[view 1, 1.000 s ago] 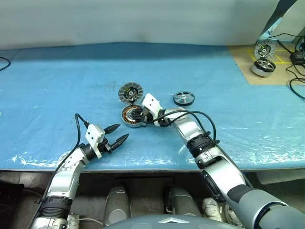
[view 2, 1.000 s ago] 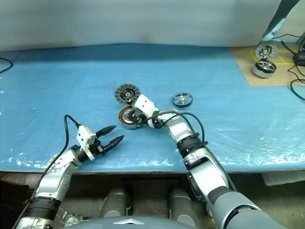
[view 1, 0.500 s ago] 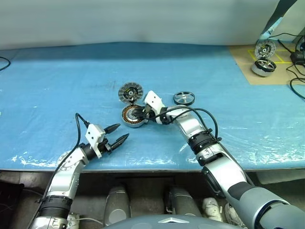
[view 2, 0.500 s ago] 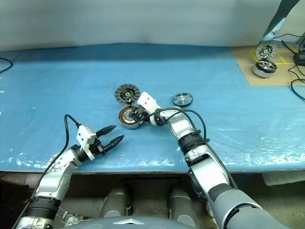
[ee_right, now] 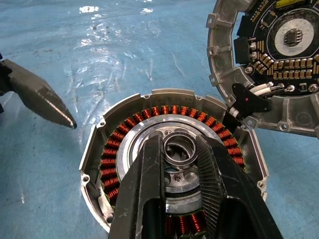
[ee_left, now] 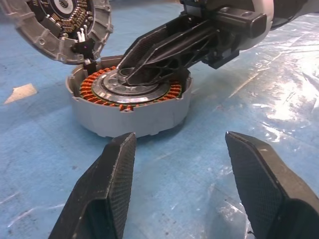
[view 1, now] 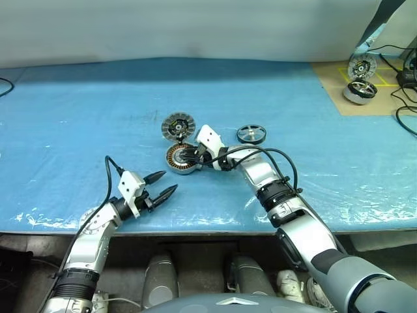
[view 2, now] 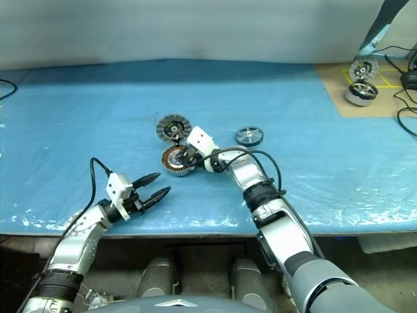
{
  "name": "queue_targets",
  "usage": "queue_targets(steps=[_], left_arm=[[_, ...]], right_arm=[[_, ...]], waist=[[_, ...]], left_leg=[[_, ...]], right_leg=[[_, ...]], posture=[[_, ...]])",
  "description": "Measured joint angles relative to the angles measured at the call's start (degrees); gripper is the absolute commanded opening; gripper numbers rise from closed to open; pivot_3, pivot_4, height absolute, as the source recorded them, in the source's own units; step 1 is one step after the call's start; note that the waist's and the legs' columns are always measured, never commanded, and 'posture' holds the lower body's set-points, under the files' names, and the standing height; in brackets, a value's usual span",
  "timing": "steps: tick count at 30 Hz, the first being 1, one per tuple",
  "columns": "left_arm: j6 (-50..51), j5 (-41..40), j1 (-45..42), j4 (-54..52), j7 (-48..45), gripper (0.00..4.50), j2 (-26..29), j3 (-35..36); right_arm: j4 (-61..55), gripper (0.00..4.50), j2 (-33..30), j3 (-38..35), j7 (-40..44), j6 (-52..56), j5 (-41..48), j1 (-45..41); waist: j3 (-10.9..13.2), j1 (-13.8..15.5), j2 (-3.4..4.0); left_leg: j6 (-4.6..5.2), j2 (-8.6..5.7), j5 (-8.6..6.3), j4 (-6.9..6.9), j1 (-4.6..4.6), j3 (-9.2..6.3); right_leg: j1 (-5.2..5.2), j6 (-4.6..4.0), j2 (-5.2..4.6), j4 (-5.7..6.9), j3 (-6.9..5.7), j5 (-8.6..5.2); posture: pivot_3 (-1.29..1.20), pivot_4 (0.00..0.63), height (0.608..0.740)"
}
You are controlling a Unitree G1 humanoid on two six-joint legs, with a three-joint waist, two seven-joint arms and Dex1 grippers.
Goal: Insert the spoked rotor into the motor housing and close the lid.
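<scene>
One round silver-grey motor housing (view 1: 182, 158) with a ring of copper-orange windings sits near the middle of the frame on the blue plastic-covered tabletop (view 1: 78, 111). Leaning against its far edge is one round silver-grey lid (view 1: 178, 125), its inner face with a dark circuit board and small components turned toward the camera; short wires join it to the housing. One small silvery spoked rotor (view 1: 251, 134) with a dark rim lies flat on the tabletop to the right of the housing, apart from it.

The right gripper (ee_right: 180, 164) reaches in from the right, its two black fingers (ee_right: 149, 184) drawn narrow over the housing's central hub, one on each side of the round bore; they seem to pinch the hub, though actual contact is hard to confirm. The left gripper (view 1: 162, 183) hovers at lower left of centre, near the housing, its fingers spread apart and empty.

In the upper right corner, on a tan board (view 1: 332, 81) with yellow tape lines, sit two more silver motor parts (view 1: 360, 78), one above the other. No readable writing or brand marks are visible on any part.
</scene>
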Motion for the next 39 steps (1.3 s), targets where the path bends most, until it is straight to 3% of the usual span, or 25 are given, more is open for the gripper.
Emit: queue_targets(steps=[5,13,22,25,32,39], left_arm=[[0.0,0.5,0.0,0.0,0.0,2.98,0.0,-0.1],[0.0,0.5,0.0,0.0,0.0,2.98,0.2,-0.1],[0.0,0.5,-0.5,0.4,0.0,2.98,0.4,0.0],[0.0,0.4,-0.6,0.7,-0.1,2.98,0.4,0.0],[0.0,0.3,-1.0,0.9,-0.2,2.98,0.4,0.0],[0.0,0.3,-0.8,0.9,-0.2,2.98,0.4,0.0]], right_arm=[[0.2,0.56,0.2,0.4,-0.4,-0.5,-0.4,0.0],[-0.8,3.32,0.0,1.1,0.8,-0.9,-0.6,1.0],[-3.3,3.32,-0.5,-1.0,2.6,3.3,2.6,1.2],[-4.9,2.66,-0.6,-2.7,2.4,4.5,3.9,1.2],[-5.1,0.15,0.3,-3.5,1.0,5.0,4.5,1.5],[-4.2,0.02,2.0,-3.0,-1.9,4.9,3.5,1.9]], waist=[[0.0,0.0,0.0],[0.0,0.0,0.0],[0.0,0.1,0.01],[0.0,0.1,0.0],[0.0,0.1,0.0],[0.0,0.0,0.01]], left_leg=[[0.0,0.0,0.0,-0.03,0.02,0.01],[0.0,-0.01,0.0,-0.04,0.03,0.02],[0.0,-0.02,0.0,-0.07,-0.06,0.02],[0.0,-0.02,0.0,-0.1,-0.08,0.02],[-0.01,-0.01,0.0,-0.14,-0.08,0.02],[-0.02,-0.02,0.0,-0.16,-0.09,0.03]], right_leg=[[0.0,0.0,0.0,0.0,0.01,-0.01],[0.01,0.0,-0.01,-0.01,0.03,-0.01],[-0.07,0.0,0.0,-0.07,0.02,-0.01],[-0.1,0.0,0.0,-0.07,0.02,-0.01],[-0.12,0.0,0.0,-0.08,0.02,-0.01],[-0.13,0.0,0.0,-0.1,0.02,-0.01]], posture=[[0.0,0.15,0.74],[0.0,0.15,0.74],[0.0,0.15,0.74],[0.0,0.15,0.74],[0.0,0.15,0.74],[0.0,0.15,0.74]])
